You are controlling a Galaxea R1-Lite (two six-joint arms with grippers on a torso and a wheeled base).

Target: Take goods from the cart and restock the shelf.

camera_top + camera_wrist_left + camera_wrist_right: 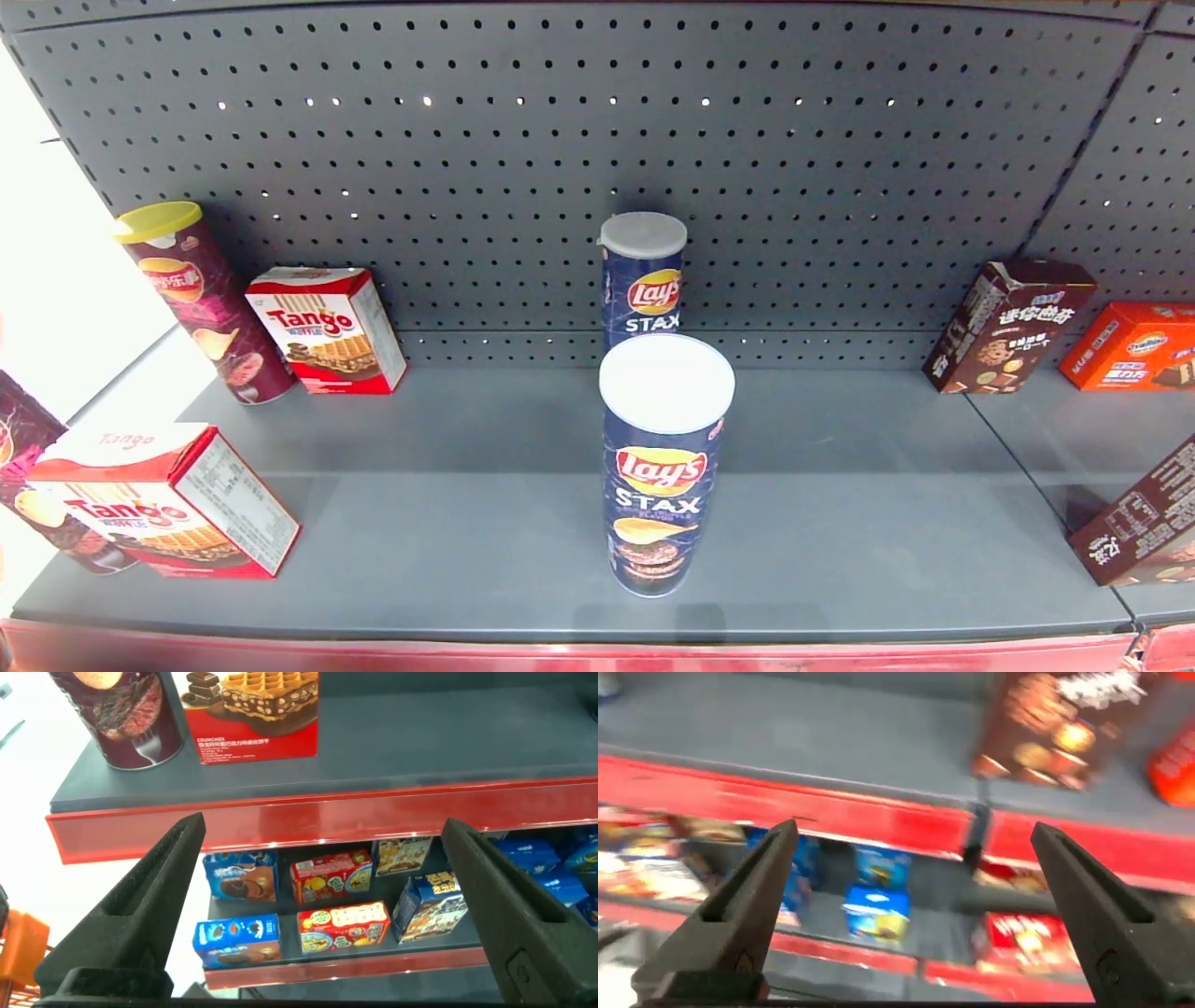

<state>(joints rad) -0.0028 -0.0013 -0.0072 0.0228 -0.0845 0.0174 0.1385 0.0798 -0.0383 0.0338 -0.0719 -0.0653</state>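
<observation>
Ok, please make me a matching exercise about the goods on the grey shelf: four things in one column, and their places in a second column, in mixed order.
Things
1. maroon chips can with yellow lid
2. blue chips can with white lid
3. orange box
4. blue chips can with grey lid

Places
a. centre, near the front
b. far right, at the back
c. left, at the back
d. centre, at the back

Pairs: 1-c, 2-a, 3-b, 4-d
</observation>
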